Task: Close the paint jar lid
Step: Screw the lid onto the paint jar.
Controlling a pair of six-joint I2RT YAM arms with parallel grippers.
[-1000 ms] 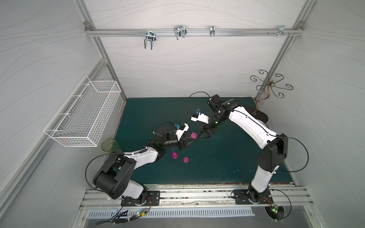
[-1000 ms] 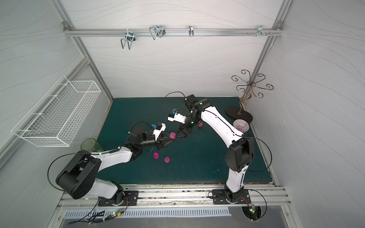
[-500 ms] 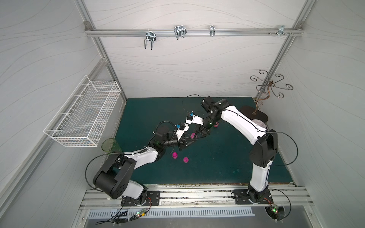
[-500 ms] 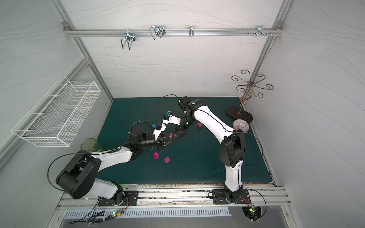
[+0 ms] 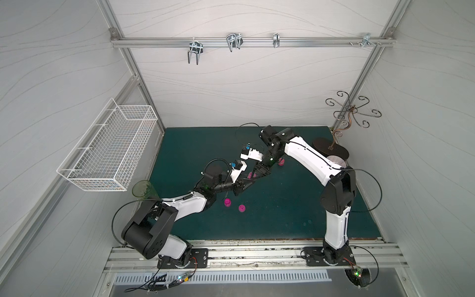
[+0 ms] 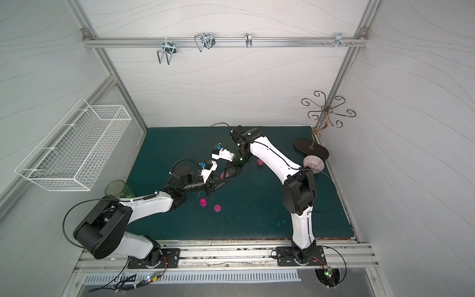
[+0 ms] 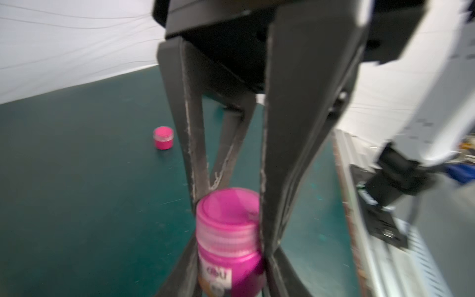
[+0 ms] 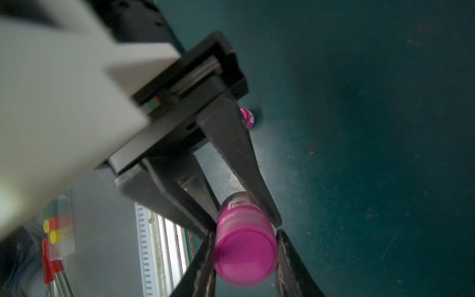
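Observation:
A pink paint jar [image 7: 227, 270] with a white label is held off the green mat, my left gripper [image 7: 232, 257] shut on its body. Its pink lid [image 7: 228, 221] sits on the jar's mouth. My right gripper [image 8: 245, 239] meets it from the opposite side, and its fingers [image 7: 195, 154] press on both sides of the lid [image 8: 245, 253]. In both top views the two grippers meet at mid mat around the jar [image 5: 250, 175] [image 6: 223, 175], which is mostly hidden by the fingers.
Two small pink pots [image 5: 227, 202] [image 5: 241, 207] stand on the mat in front of the left arm, and another pink jar [image 5: 281, 162] behind the right arm. A green cup [image 5: 143, 189] and wire basket [image 5: 113, 151] are at the left, with a scrolled metal stand [image 5: 331, 149] at the back right.
My right arm swung left to the held jar and its jaws closed in around the lid. The left arm and the jar stayed put.

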